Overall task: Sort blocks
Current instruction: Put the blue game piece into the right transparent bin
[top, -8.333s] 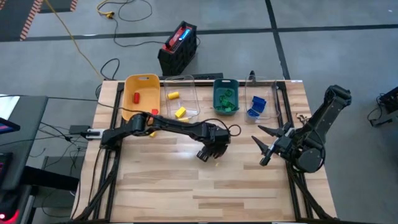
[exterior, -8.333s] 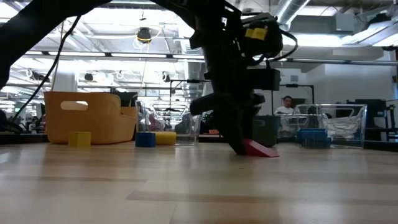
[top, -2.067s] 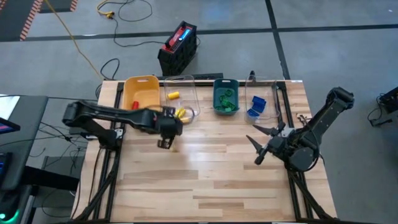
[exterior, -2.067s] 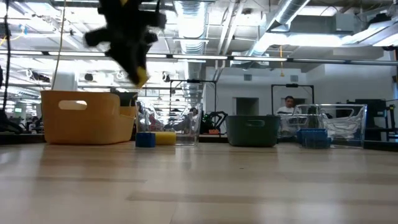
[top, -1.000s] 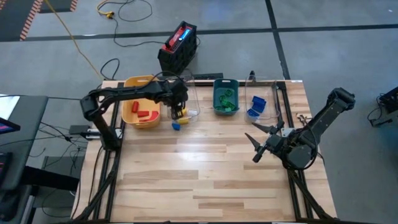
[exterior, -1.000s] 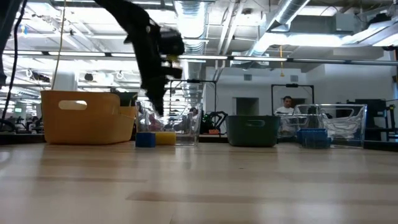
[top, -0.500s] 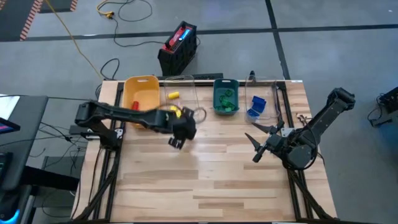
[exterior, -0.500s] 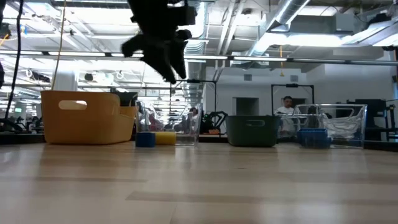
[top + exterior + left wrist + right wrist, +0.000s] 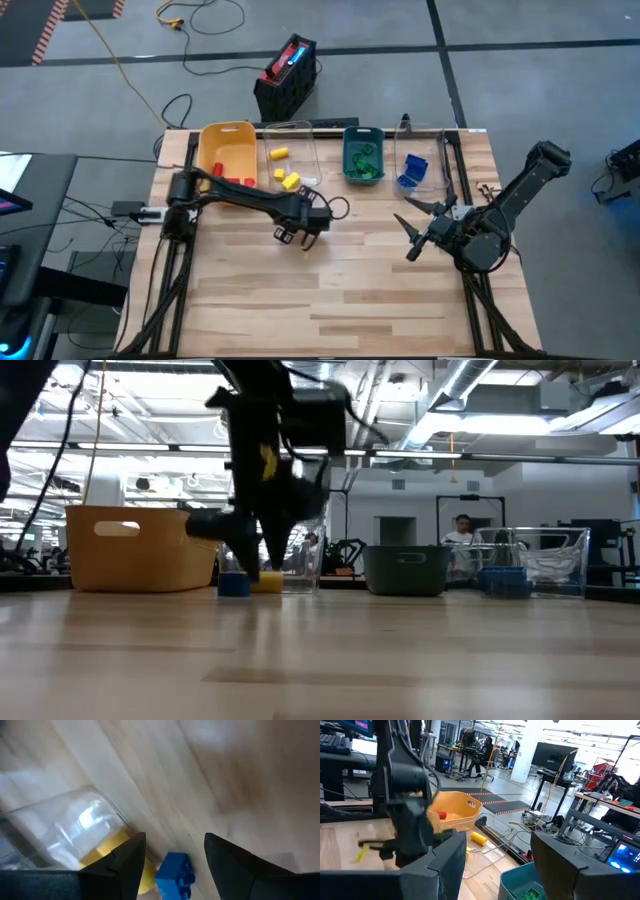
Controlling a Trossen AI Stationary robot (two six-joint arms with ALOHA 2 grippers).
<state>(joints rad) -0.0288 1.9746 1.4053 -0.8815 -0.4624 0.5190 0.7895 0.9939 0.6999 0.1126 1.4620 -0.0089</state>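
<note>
A blue studded block [image 9: 175,872] lies on the table beside the clear bin's corner [image 9: 75,820]; the low view shows the same blue block [image 9: 233,584] next to a yellow block [image 9: 266,582]. In the high view the left arm covers it. My left gripper [image 9: 175,837] hangs open just above the table [image 9: 297,238], on the near side of the block, and touches nothing. More yellow blocks [image 9: 290,180] lie in the clear bin, red ones [image 9: 243,181] in the yellow bin, green ones [image 9: 362,160] in the teal bin, and blue ones [image 9: 410,172] in the right clear bin. My right gripper [image 9: 412,236] waits open at the table's right.
Four bins stand in a row along the far edge: yellow bin [image 9: 228,135], clear bin [image 9: 300,135], teal bin [image 9: 362,133] and a second clear bin [image 9: 425,150]. The bare wooden table [image 9: 330,290] spreads across the middle and the near side. A person [image 9: 463,532] sits far behind.
My left gripper has swung from over the bins at the far edge toward the near edge and a little right, then dropped from high up to just above the table. It stays open. The blue block and my right arm have kept still.
</note>
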